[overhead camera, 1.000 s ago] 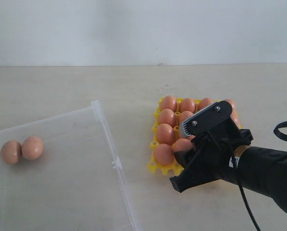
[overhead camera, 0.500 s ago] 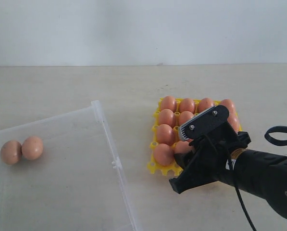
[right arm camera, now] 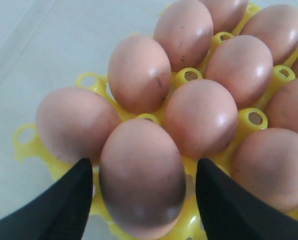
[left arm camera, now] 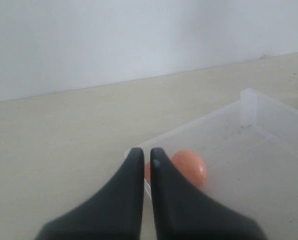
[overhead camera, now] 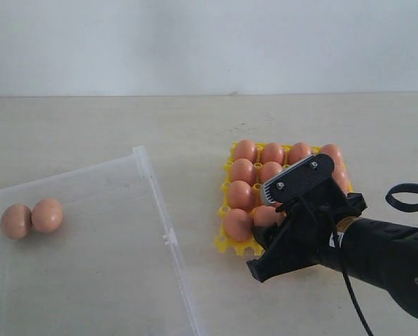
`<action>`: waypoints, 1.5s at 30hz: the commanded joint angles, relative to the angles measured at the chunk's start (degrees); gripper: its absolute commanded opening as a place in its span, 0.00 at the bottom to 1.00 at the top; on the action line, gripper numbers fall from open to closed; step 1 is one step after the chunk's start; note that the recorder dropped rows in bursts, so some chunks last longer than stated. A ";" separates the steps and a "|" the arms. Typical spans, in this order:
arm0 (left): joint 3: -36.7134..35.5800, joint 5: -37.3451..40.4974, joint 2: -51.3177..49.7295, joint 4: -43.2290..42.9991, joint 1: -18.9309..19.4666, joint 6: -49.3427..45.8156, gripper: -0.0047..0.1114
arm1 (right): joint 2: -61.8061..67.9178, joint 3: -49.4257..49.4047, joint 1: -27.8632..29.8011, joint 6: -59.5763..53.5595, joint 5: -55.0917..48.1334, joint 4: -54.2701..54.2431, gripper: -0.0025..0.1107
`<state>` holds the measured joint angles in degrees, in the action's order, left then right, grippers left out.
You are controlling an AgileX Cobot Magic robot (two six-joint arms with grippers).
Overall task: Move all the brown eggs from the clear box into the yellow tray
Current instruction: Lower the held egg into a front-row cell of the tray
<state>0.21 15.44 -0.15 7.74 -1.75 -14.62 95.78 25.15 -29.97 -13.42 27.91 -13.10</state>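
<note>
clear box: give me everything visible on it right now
The clear box is a large, shallow rectangular tub of translucent plastic with low walls. It sits flat on the beige table at the left of the exterior view, partly cut off by the frame. A small clip tab projects from its right-hand rim. Near its left end the left brown egg and right brown egg lie touching; the rest of the visible floor is bare.

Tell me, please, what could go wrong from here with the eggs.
The right fingers sit close on both sides of an egg in the tray; a skewed retreat could drag it out of its cup.
Neighbouring eggs are packed tight, so a finger might knock one.
The two eggs in the box touch; picking one could roll the other.
</note>
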 commanded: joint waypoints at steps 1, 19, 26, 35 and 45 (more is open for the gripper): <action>-0.21 -0.42 0.15 0.40 -0.17 0.03 0.08 | -2.97 0.16 0.28 -0.36 -0.40 -0.14 0.50; -0.21 -0.42 0.15 0.40 -0.17 0.03 0.08 | -20.84 0.16 0.28 -1.88 6.64 -0.14 0.43; -0.21 -0.42 0.15 0.40 -0.17 0.03 0.08 | -24.26 0.16 0.28 -1.69 -13.57 -0.14 0.03; -0.21 -0.42 0.15 0.40 -0.17 0.03 0.08 | -24.26 0.16 0.28 1.24 -34.92 -0.14 0.02; -0.21 -0.42 0.15 0.40 -0.17 0.03 0.08 | -19.37 0.16 0.28 0.93 -25.65 0.09 0.02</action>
<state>0.21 15.44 -0.15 7.74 -1.75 -14.62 74.12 25.15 -29.97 -12.39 1.16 -13.31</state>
